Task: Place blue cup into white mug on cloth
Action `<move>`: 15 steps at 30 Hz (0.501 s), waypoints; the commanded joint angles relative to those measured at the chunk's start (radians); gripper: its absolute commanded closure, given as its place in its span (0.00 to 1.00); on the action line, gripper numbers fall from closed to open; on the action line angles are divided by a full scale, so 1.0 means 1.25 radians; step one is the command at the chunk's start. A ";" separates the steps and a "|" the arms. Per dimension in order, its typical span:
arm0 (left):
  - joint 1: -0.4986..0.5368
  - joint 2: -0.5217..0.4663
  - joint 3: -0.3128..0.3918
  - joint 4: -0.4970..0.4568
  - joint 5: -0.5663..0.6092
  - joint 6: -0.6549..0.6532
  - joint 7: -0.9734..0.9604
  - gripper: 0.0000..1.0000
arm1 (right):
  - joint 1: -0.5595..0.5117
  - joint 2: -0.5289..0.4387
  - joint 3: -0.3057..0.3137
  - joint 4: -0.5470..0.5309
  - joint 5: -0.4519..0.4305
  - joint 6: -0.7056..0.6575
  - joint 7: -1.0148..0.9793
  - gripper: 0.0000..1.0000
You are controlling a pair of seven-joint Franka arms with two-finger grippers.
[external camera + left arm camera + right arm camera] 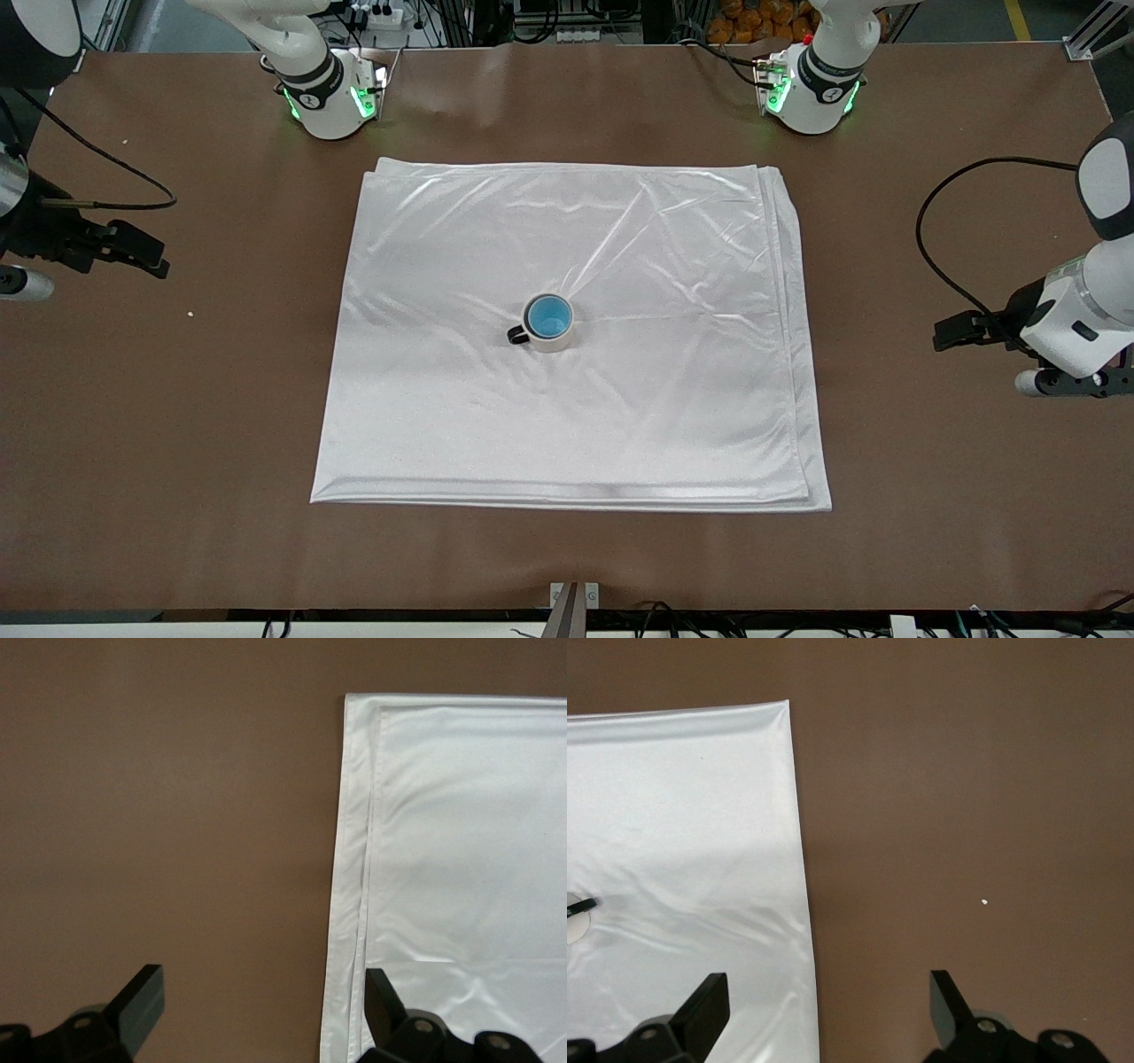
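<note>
The blue cup [548,316] sits upright inside the white mug [555,342], only its bright blue inside and pale rim showing. The mug stands at the middle of the cloth [620,416], its black handle toward the right arm's end. My right gripper [133,252] is open and empty over bare table off the cloth's edge at the right arm's end; its wrist view [828,1005] shows the cloth [682,815] and a sliver of the mug [574,920]. My left gripper [955,331] is open and empty over the table at the left arm's end; its wrist view [261,1001] shows the cloth's edge [469,859].
The brown table [177,461] surrounds the cloth on all sides. A small white crumb [190,313] lies on the table near the right gripper, also in the right wrist view [984,901]. A metal bracket [574,595] sits at the table's near edge.
</note>
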 commanded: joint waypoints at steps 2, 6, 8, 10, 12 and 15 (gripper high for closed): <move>0.009 -0.051 0.006 -0.014 -0.035 -0.051 0.007 0.00 | -0.002 0.008 0.007 0.017 0.010 0.000 0.012 0.00; 0.021 -0.081 0.008 -0.016 -0.038 -0.082 0.007 0.00 | -0.003 0.008 0.007 0.017 0.010 0.000 0.012 0.00; 0.020 -0.088 0.011 -0.016 -0.037 -0.095 0.012 0.00 | -0.003 0.008 0.007 0.017 0.010 0.000 0.011 0.00; 0.013 -0.098 0.027 -0.016 -0.039 -0.103 0.015 0.00 | -0.004 0.009 0.007 0.017 0.010 0.001 0.011 0.00; -0.010 -0.107 0.052 -0.017 -0.039 -0.110 0.016 0.00 | -0.005 0.009 0.007 0.017 0.010 0.003 0.011 0.00; -0.050 -0.121 0.092 -0.016 -0.038 -0.114 0.016 0.00 | -0.008 0.009 0.004 0.015 0.026 0.014 0.011 0.00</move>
